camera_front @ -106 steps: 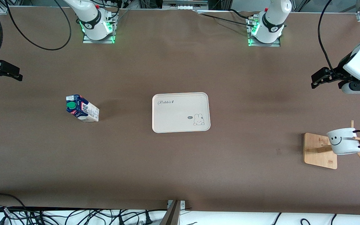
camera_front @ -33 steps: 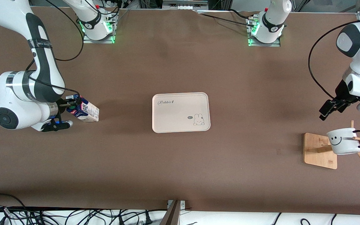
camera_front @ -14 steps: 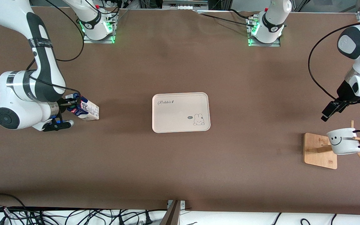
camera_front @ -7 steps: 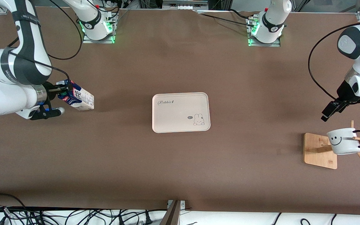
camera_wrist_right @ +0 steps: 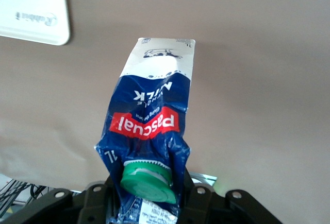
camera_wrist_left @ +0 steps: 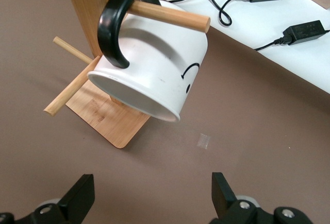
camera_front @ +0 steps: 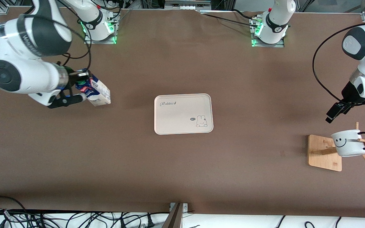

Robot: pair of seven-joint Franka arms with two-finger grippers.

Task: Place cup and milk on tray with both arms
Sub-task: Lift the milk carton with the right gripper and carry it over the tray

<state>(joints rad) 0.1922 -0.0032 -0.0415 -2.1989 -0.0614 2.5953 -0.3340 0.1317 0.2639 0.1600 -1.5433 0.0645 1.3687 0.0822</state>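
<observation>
Front view, rack: a wooden rack (camera_front: 325, 153) with a square base and pegs stands at the left arm's end of the table, nearest the front camera of all the things.
Cup: the white cup (camera_front: 347, 143), with a black smiley face and a black loop handle, hangs tilted by its handle on a rack peg; in the left wrist view its mouth (camera_wrist_left: 135, 96) opens downward toward the base, and nothing shows inside it.
Left gripper: the left gripper (camera_front: 334, 113) hangs over bare table just beside the rack, fingers spread wide and holding nothing; the cup lies ahead of the fingertips (camera_wrist_left: 80, 195), apart from them.
Tray: the cream tray (camera_front: 169, 126), rounded at the corners, bears "Rabbit" script and a small rabbit drawing; it lies mid-table with nothing on it.
Milk: the dark-blue and white milk (camera_front: 96, 91), with a red band and a green cap (camera_wrist_right: 147, 181), hangs tilted off the table, toward the right arm's end.
Right gripper: the right gripper (camera_front: 74, 88) is clamped on the milk at its crumpled cap end; the carton's body juts out past the fingers toward the tray.
</observation>
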